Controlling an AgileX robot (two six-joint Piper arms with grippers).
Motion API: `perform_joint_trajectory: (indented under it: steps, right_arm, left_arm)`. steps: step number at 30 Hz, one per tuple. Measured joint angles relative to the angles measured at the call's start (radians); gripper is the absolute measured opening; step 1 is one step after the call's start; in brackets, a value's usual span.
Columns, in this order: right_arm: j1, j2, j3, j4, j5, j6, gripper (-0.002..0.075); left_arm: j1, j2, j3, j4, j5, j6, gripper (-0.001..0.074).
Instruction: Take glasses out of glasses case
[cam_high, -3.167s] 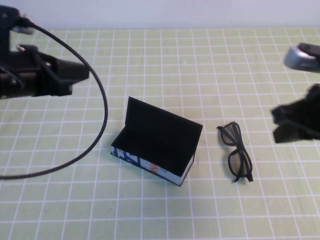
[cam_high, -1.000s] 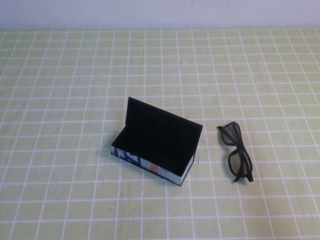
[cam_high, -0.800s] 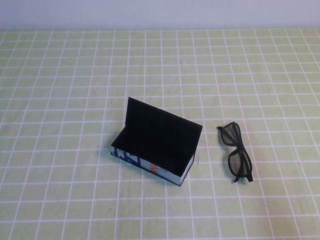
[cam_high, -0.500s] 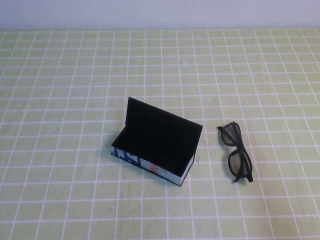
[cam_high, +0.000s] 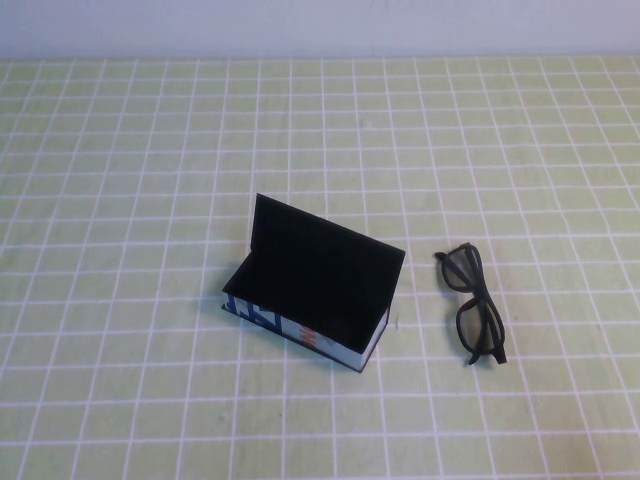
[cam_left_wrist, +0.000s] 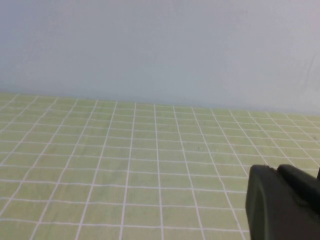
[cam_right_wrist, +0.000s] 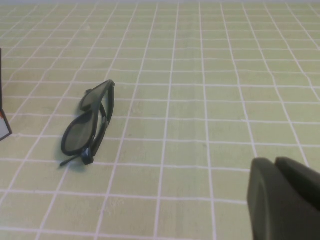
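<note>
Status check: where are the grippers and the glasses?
Left gripper, right gripper: both pulled back off the table. Glasses on mat beside open case. Nothing in the way.

Glasses (cam_high: 474, 305): black plastic frame, dark glossy lenses. Glasses case (cam_high: 312, 286): matt black lid and lining, printed sides. Table mat (cam_high: 150, 150): matt, smooth, grid-printed.

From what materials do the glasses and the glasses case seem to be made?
The glasses: likely plastic, with a thick matte black frame and dark lenses. The glasses case: probably stiff card, with a flat matte black lid and printed white-and-blue sides. Both the left gripper and the right gripper are away from them, at the table's sides.
</note>
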Motion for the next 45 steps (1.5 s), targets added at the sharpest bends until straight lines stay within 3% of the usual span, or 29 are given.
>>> perform_joint_trajectory:
  steps: [27, 30, 39, 41, 45]
  right_arm:
    - [0.0, 0.0, 0.0, -0.007, 0.014, 0.004, -0.0016]
    - [0.0, 0.0, 0.0, -0.007, 0.014, 0.004, -0.0016]
    - [0.0, 0.0, 0.0, -0.007, 0.014, 0.004, -0.0016]
    - [0.0, 0.0, 0.0, -0.007, 0.014, 0.004, -0.0016]
    - [0.0, 0.0, 0.0, -0.007, 0.014, 0.004, -0.0016]
  left_arm:
    - [0.0, 0.0, 0.0, 0.011, 0.0, 0.0, -0.0004]
    - [0.0, 0.0, -0.005, 0.243, 0.074, -0.086, -0.0004]
    - [0.0, -0.021, -0.003, 1.146, 0.117, -0.964, -0.0004]
    - [0.0, -0.028, -0.003, 1.28, 0.145, -1.121, -0.0004]
    - [0.0, -0.028, -0.003, 1.393, 0.209, -1.257, -0.0004]
